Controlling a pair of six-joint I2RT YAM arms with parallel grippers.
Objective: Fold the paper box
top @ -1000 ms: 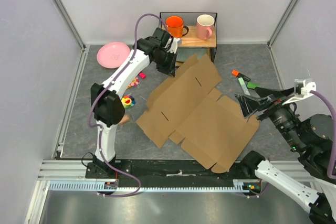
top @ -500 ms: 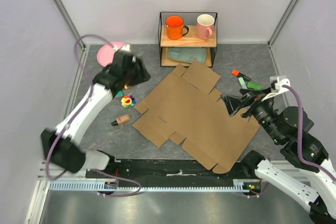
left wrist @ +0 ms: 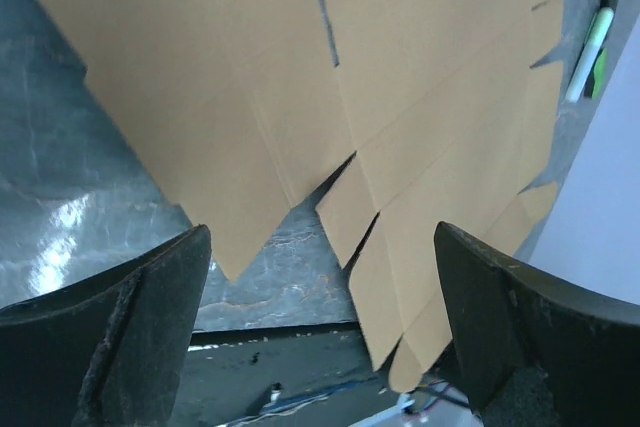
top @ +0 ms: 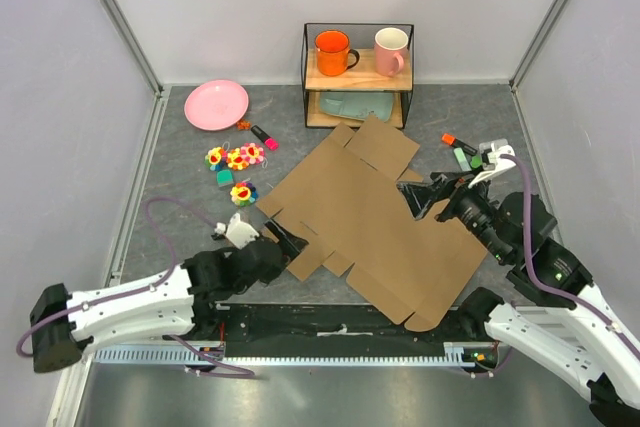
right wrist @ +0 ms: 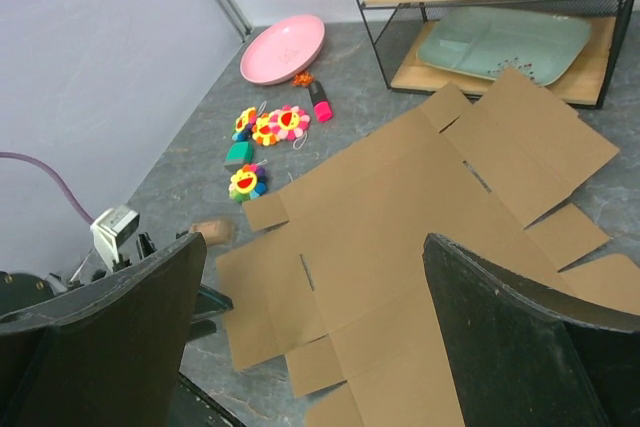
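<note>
Where it lies flat and unfolded mid-counter (top: 140,167), box (top: 370,217) runs diagonally, far end by the shelf (top: 358,72), near end at the near-right edge. Left hand (top: 288,244), fingers apart, sits at its near-left corner. The right hand (top: 420,197), fingers apart, is over its right side; grey counter lies open to its left.

We find the paper box (top: 370,217) lying flat mid-table (top: 180,207). From it, the wire shelf (top: 358,72) stands at 12 o'clock with two mugs (top: 333,50) on top. The plate (top: 216,104) lies at 10, flower toys (top: 238,157) at 9 and markers (top: 462,154) at 2. The left gripper (top: 285,240) is at 8, the right gripper (top: 420,197) at 3.
</note>
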